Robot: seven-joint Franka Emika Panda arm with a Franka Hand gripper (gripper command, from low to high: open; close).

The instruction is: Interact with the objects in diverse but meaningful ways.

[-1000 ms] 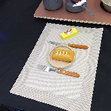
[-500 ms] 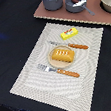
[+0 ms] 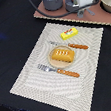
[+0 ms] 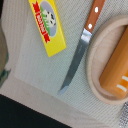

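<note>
An orange bread loaf lies on a tan plate in the middle of the striped placemat. An orange-handled knife lies just beyond the plate, and an orange-handled fork lies on its near side. A yellow box sits farther back on the mat. My gripper hangs under the white hand above the brown board at the back; its jaws are too blurred to read. The wrist view shows the yellow box, the knife, the plate rim and the loaf, with one finger partly visible at the left edge.
On the brown board at the back stand a grey pot, a small grey pan partly behind the hand, and a tan bowl at the exterior view's right. A dark cable loops over the board. Black tabletop surrounds the mat.
The white hand has moved a good way across and a little down over the back board. The items on the mat have not moved.
</note>
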